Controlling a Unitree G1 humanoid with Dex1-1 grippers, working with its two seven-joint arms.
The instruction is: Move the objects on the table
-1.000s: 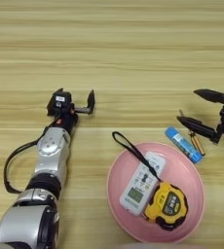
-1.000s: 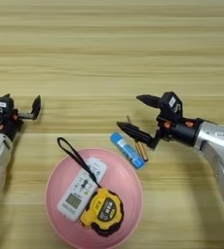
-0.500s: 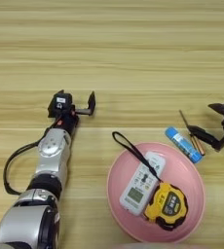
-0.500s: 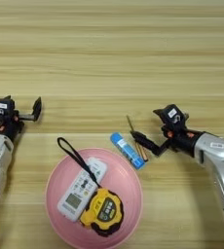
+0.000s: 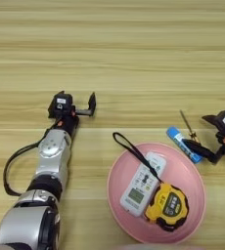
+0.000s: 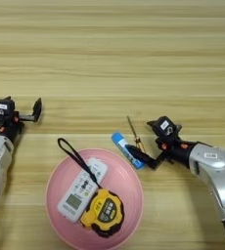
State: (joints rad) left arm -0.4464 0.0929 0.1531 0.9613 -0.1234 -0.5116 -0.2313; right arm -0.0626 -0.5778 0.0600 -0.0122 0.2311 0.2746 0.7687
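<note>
We see a pink bowl (image 6: 134, 195) near the table's (image 5: 134, 58) front edge, holding a white remote (image 6: 80, 189) and a yellow-and-black tape measure (image 6: 102, 213) touching it; the tape's black strap (image 6: 73, 155) runs up over the bowl's rim. Just off the rim's right side lie a blue tube (image 6: 126, 150) and a thin stick (image 6: 133, 133). Our right gripper (image 6: 145, 141) sits low by the tube, forearm reaching in from the right, fingers spread and grasping nothing. Our left gripper (image 5: 75, 101) rests toward the left edge, fingers apart and empty. Since a second ago the right gripper has dropped and moved closer to the tube; the left arm has not moved.
</note>
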